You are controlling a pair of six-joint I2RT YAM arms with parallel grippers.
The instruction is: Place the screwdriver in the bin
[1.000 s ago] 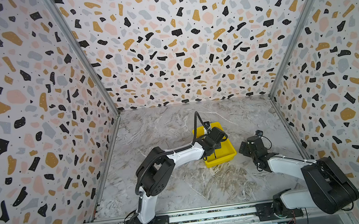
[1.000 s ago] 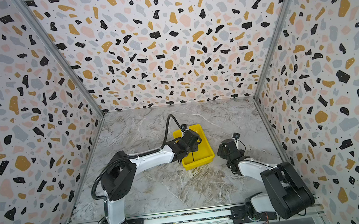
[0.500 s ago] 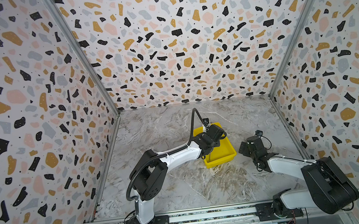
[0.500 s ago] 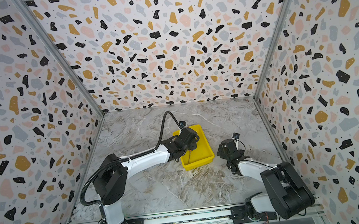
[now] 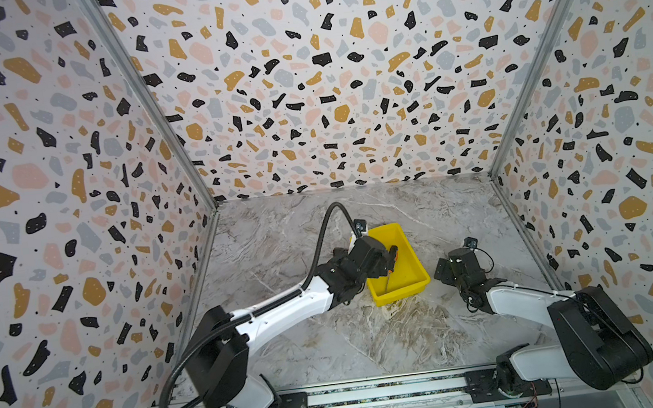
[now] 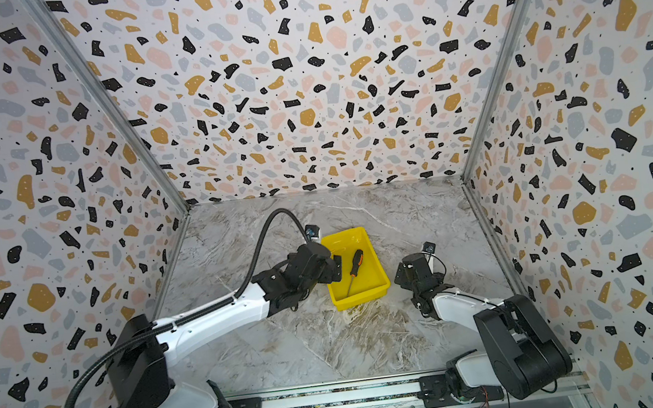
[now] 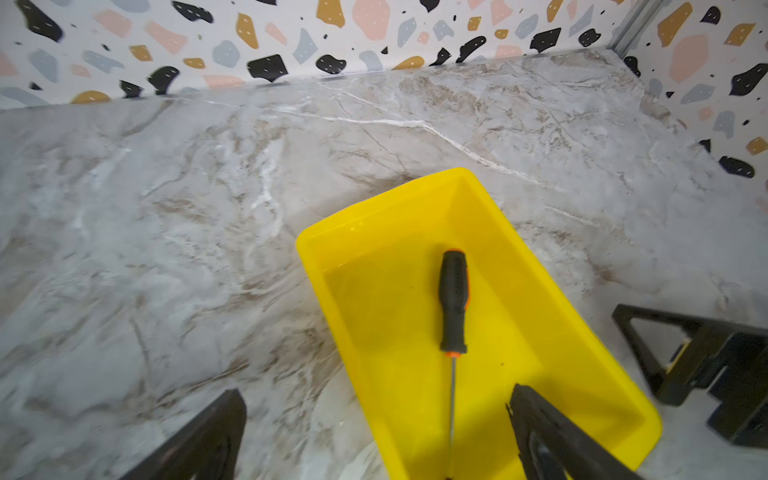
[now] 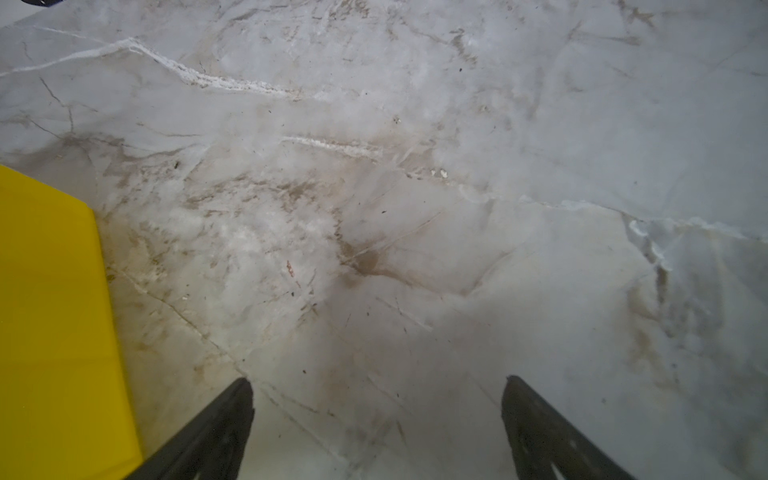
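Wide-open, empty jaws on left gripper (image 7: 376,392), one finger over marble (image 7: 166,249), one over bin (image 7: 303,245). Just ahead, screwdriver (image 7: 454,303) flat on bin floor, lower centre in both top views, touching neither finger. Looks placed; to finish well, lift straight up, jaws kept wide, no clipping the rim. Right gripper (image 8: 378,383) wide and empty too, beside bin. Full screwdriver (image 6: 355,266) clear in a top view; partly masked by left gripper (image 5: 381,259) in a top view.
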